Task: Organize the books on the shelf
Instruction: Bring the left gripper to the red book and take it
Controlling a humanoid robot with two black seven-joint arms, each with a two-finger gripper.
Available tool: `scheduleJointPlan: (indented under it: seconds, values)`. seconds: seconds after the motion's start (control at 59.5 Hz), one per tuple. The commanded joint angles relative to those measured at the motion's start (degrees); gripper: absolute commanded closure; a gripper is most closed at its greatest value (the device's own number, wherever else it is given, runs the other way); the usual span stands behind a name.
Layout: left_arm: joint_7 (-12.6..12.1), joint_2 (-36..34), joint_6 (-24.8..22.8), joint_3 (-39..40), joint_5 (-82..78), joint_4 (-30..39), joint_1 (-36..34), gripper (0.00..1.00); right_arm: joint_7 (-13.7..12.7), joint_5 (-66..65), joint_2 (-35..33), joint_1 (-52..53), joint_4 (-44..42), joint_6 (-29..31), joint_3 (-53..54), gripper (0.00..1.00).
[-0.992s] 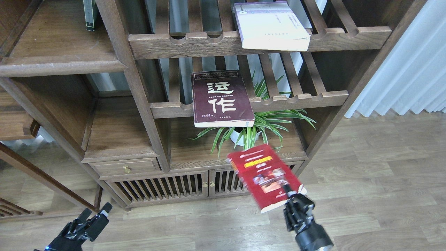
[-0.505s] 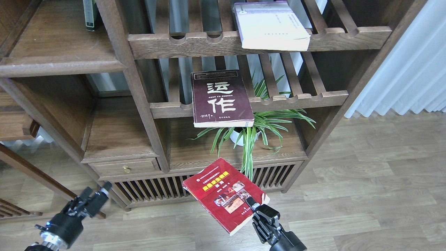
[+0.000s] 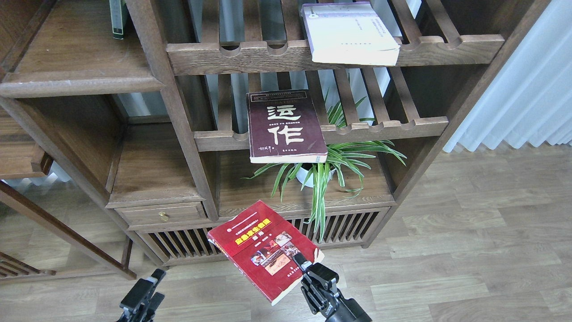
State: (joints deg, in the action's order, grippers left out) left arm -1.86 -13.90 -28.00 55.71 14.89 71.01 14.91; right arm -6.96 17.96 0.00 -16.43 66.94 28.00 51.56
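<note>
My right gripper (image 3: 303, 264) is shut on the bright red book (image 3: 263, 249) at its lower right corner and holds it tilted in the air in front of the cabinet's slatted doors. The dark maroon book (image 3: 286, 127) with white characters lies on the middle slatted rack and overhangs its front rail. The pale white-lavender book (image 3: 351, 33) lies on the top slatted rack. The solid plank shelf (image 3: 76, 58) of dark brown wood is at the upper left. My left gripper (image 3: 145, 293) is low at the bottom edge, its fingers wide open and empty.
A potted spider plant (image 3: 321, 167) stands on the lower board behind the red book. A dark book spine (image 3: 117, 18) stands at the back of the plank shelf. A small drawer (image 3: 163, 213) sits at lower left. White curtains (image 3: 527, 89) hang at right.
My right gripper has carried the red book left, from in front of the plant to before the cabinet doors. My left gripper has moved right along the bottom edge.
</note>
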Motion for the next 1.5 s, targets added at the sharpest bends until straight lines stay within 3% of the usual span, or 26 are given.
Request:
scheduleJointPlan:
  seconds: [0.0, 0.37, 0.454, 0.706, 0.925, 0.992, 1.06, 1.194, 1.262, 1.278, 1.48]
  values:
    - [-1.21, 1.59, 0.0, -0.51, -0.12, -0.08, -0.85, 0.0, -1.13, -0.03, 0.0, 0.0, -0.67, 0.0, -0.24, 0.99]
    - [-2.09, 5.29, 0.0, -3.67, -1.08, -2.8, -4.36, 0.0, -2.01, -0.21, 0.0, -0.09, -2.25, 0.0, -3.13, 0.99]
    - [-1.65, 5.81, 0.0, -5.43, -0.91, -6.05, -6.21, 0.0, -2.0, -0.21, 0.0, -0.18, -2.51, 0.0, -4.28, 0.99]
    - [-1.12, 7.84, 0.0, -6.4, -1.09, -7.46, -9.11, 0.0, -2.0, -0.21, 0.0, -0.18, -2.6, 0.0, -4.54, 0.99]
    - [-1.04, 7.92, 0.0, -9.04, -1.09, -7.64, -9.81, 0.06, -2.0, -0.21, 0.0, -0.62, -2.69, 0.0, -4.54, 0.99]
    - [-1.12, 7.92, 0.0, -9.04, -1.09, -7.64, -9.9, 0.11, -2.0, -0.21, 0.0, -0.62, -2.69, 0.0, -4.54, 0.99]
    - [-1.04, 8.36, 0.0, -9.3, -1.09, -7.73, -9.9, 0.32, -2.0, -0.29, 0.0, -0.62, -2.69, 0.0, -4.63, 0.99]
    - [-1.04, 8.01, 0.0, -11.14, -0.38, -8.87, -10.61, 0.5, -2.0, -0.21, 0.0, -0.62, -2.69, 0.0, -4.63, 0.99]
    - [-0.07, 7.75, 0.0, -11.5, 0.67, -9.66, -10.52, 0.74, -1.92, -0.29, 0.0, -0.62, -2.69, 0.0, -4.54, 0.99]
    - [0.97, 7.75, 0.0, -12.19, 2.5, -10.62, -10.6, 0.92, -1.92, -0.21, 0.0, -0.62, -2.69, 0.0, -4.46, 0.99]
    - [-0.59, 7.92, 0.0, -12.02, 3.04, -11.16, -10.69, 0.95, -1.92, -0.21, 0.0, -0.53, -2.69, 0.0, -4.46, 0.99]
